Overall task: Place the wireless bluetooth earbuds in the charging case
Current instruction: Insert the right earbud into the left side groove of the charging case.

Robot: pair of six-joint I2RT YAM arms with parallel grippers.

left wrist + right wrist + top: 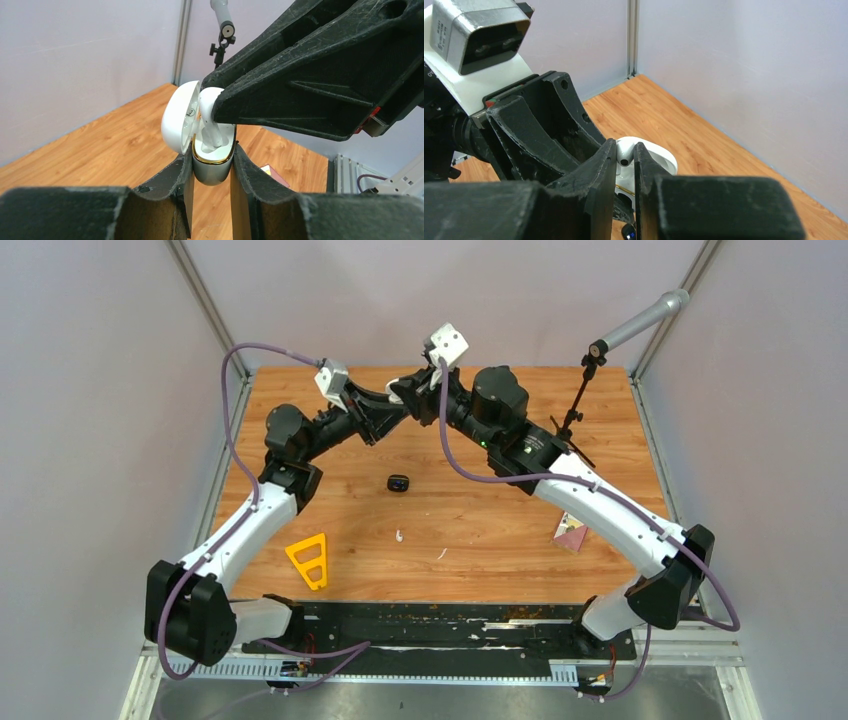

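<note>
My left gripper (212, 159) is shut on the grey lower half of a white charging case (212, 175) with a gold rim, held in the air with its lid (176, 117) swung open to the left. My right gripper (625, 152) is shut on the head of a white earbud (625, 149). The earbud (209, 102) stands upright with its stem down in the case's socket. In the top view both grippers (392, 405) meet above the back of the table and hide most of the case. Another white earbud (400, 536) lies on the table.
A black case (398, 483) sits mid-table below the grippers. A thin white sliver (441, 553) lies nearer the front. A yellow triangular piece (309, 561) is at the front left, a small card (571, 531) at the right, and a microphone stand (585, 400) at the back right.
</note>
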